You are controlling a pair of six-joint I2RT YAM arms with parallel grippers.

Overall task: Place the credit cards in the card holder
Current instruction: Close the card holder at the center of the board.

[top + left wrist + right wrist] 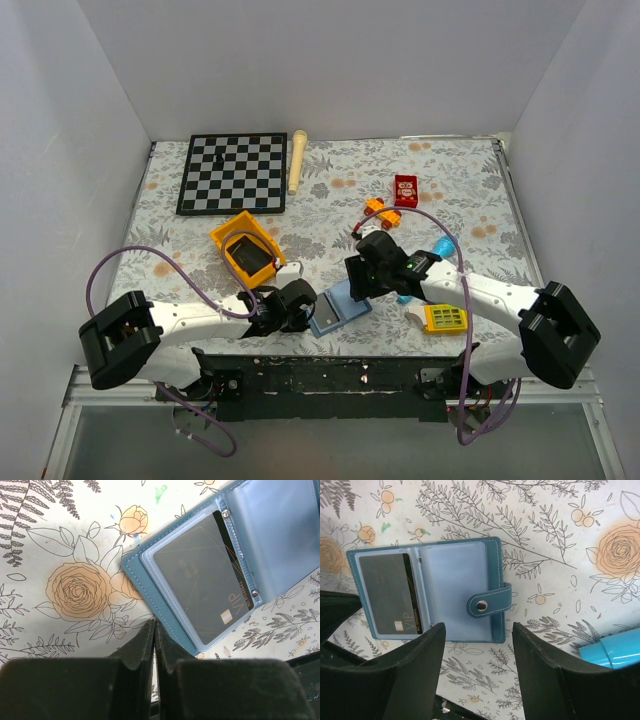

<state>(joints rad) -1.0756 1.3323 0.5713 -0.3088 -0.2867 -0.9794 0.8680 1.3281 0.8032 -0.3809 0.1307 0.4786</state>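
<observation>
Open card holder (452, 580) flat on desk (330, 200) between arms, one black card (387, 592) in sleeve; second card not seen. Left fingers (154, 630) clenched on holder edge. Over holder, right fingers (358, 280) released, grasping nothing. Risk: holder slides or folds shut during next insertion.

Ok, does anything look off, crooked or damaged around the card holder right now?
Nothing stands out. The card holder lies open and flat, with no visible damage. One black card sits squarely inside one clear sleeve. The other sleeve looks empty, and a second card is not in view.
</observation>
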